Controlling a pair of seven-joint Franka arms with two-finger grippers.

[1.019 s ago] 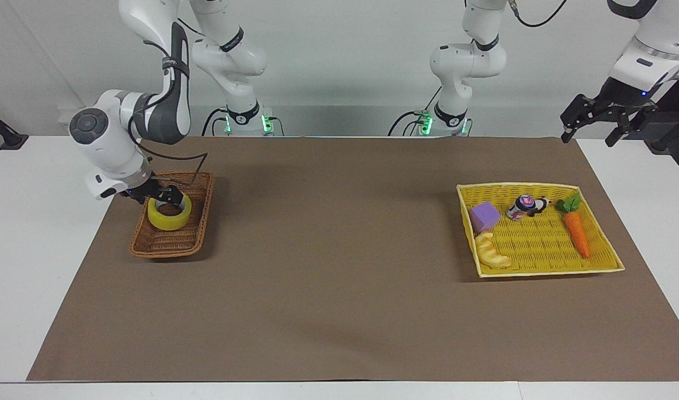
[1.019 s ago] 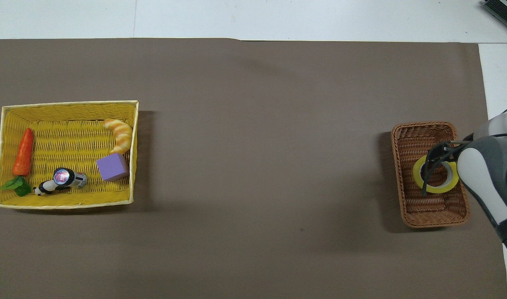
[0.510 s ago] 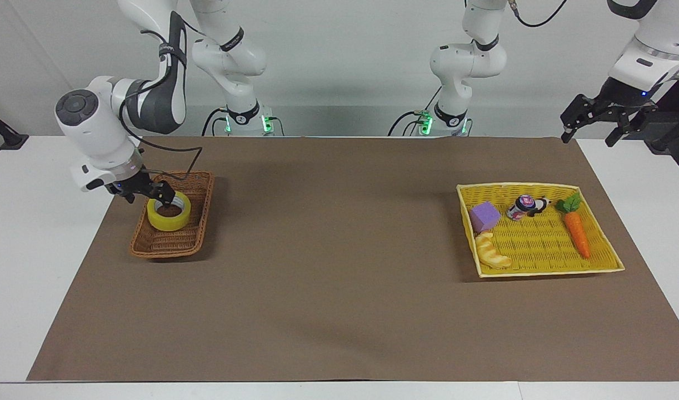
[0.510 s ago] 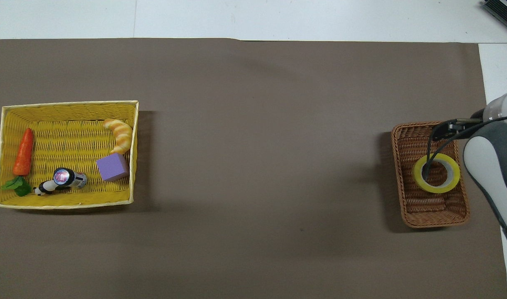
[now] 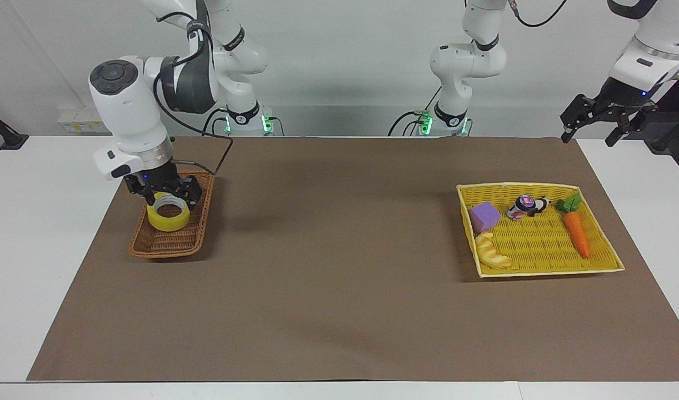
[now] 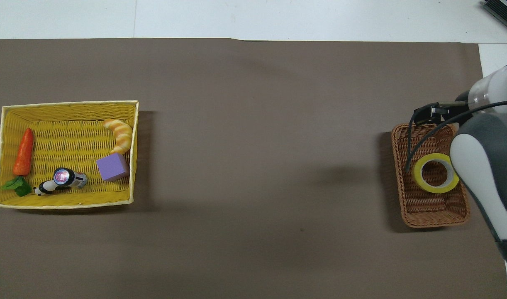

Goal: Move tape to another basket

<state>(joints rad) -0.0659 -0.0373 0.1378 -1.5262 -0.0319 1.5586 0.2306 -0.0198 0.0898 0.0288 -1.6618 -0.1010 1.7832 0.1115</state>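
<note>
right arm (image 6: 486,174) covers part of the basket (image 6: 419,207).

You have one roll of yellow tape (image 5: 168,214), one brown wicker basket (image 5: 167,242), one yellow woven tray (image 5: 539,244), one carrot (image 5: 577,233), one purple cube (image 5: 484,216), one croissant (image 5: 492,251), one small can (image 5: 519,206) and two grippers.

A plain pale grey-white wall (image 5: 345,50) rises at the robots' end of the white table (image 5: 34,222). A large brown mat (image 5: 339,289) covers most of the tabletop, leaving white margins at both ends. The light is even and soft, casting faint shadows on the mat.
</note>
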